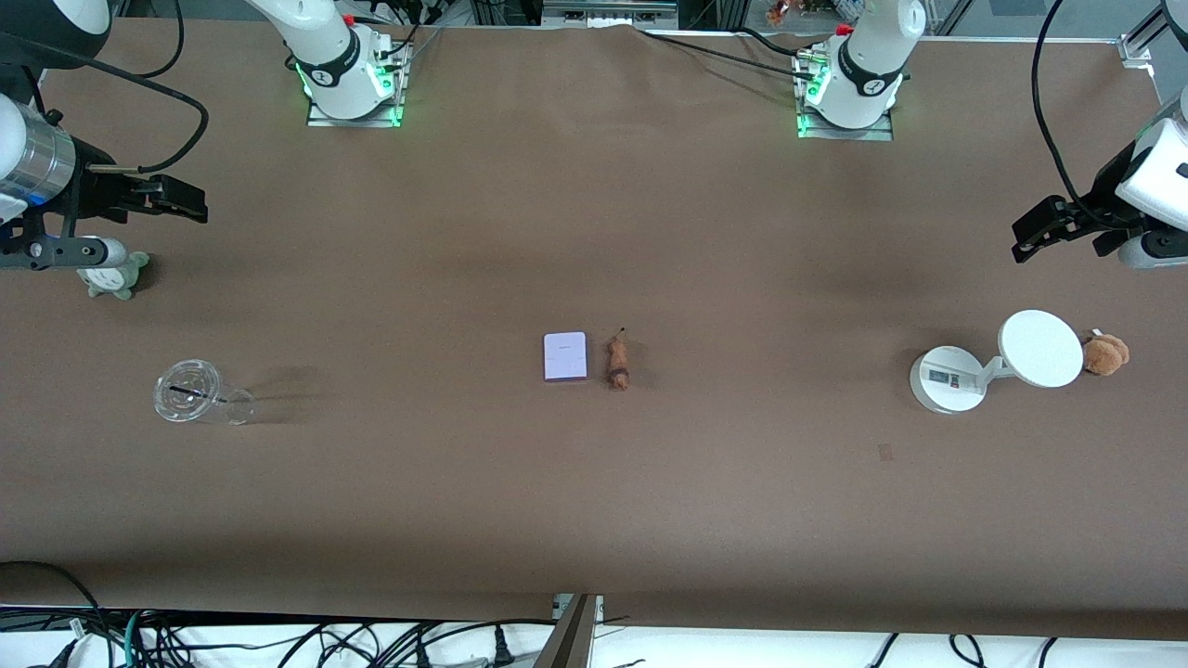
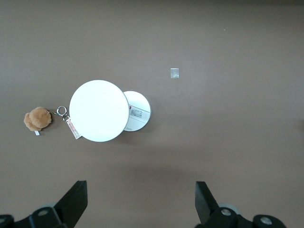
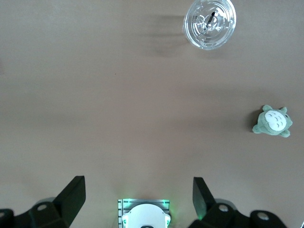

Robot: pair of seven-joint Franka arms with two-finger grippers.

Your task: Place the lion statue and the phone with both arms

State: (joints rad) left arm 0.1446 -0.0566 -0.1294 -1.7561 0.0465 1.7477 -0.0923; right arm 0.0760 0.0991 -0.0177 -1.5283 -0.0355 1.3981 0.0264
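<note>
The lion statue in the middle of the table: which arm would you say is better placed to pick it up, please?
Probably the left. The lion statue lies beside the phone, toward the left arm's end. Both the left gripper and right gripper are open, waiting high.

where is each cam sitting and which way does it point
Front view: high across the table, facing both bases; phone beside lion mid-table, both arms at the table's ends.
Left wrist view: on the left arm, looking down at the lamp and tan plush; open left pincer shows.
Right wrist view: on the right arm, looking down at the cup, green plush and its own base; open right pincer shows.
Shared: front sees all four of those wrist-view things.
</note>
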